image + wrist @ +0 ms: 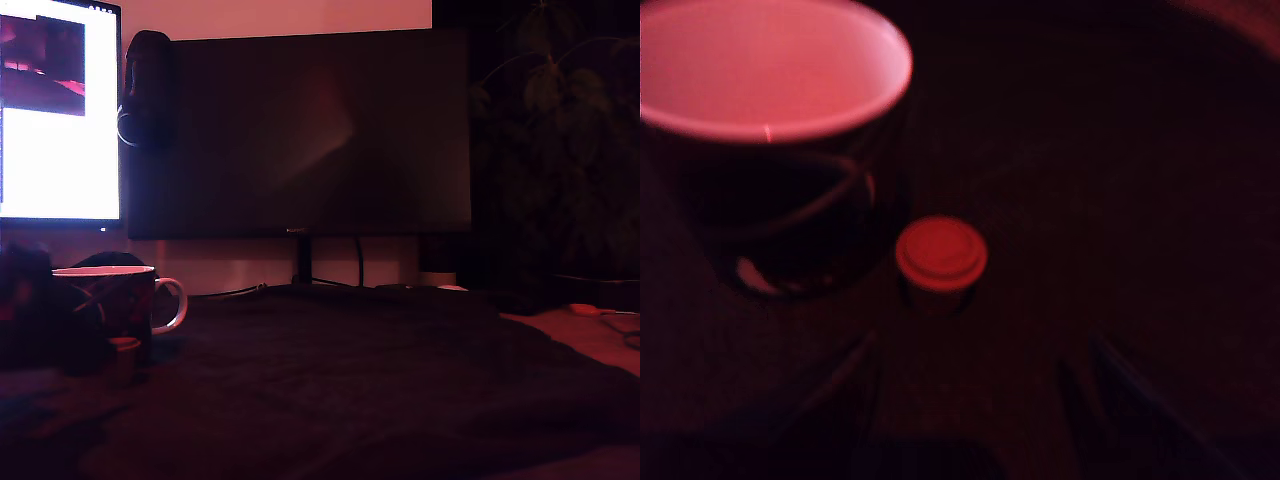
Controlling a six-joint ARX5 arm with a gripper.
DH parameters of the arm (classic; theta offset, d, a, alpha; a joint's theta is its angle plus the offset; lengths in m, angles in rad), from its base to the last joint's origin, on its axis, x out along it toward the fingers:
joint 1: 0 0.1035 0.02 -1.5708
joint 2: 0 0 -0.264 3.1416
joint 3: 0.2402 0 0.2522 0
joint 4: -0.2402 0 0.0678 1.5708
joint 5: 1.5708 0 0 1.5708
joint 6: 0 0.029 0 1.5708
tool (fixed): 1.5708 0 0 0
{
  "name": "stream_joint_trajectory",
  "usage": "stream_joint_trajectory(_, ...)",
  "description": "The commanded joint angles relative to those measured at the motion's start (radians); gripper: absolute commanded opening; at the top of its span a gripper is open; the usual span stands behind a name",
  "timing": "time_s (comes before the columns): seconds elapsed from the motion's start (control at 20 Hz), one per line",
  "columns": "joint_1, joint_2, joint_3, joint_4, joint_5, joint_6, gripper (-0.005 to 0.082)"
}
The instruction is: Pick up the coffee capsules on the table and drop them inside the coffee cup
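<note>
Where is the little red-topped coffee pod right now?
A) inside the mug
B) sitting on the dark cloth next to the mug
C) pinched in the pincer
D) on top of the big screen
B: the coffee pod stands on the dark cloth right beside the mug, outside its rim, with nothing gripping it.
</note>
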Motion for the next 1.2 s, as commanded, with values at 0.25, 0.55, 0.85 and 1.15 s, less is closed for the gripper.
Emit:
stream_joint_trajectory(0.25, -0.003, 0.152, 0.091, 0.033, 0.019, 0.009, 0.0616)
stream_joint_trajectory(0.55, -0.003, 0.229, 0.136, 0.054, 0.019, 0.012, 0.0616)
stream_joint_trajectory(0.85, -0.003, 0.262, 0.153, 0.076, 0.015, 0.012, 0.0616)
stream_joint_trajectory(1.15, -0.003, 0.325, 0.194, 0.076, 0.016, 0.012, 0.0530)
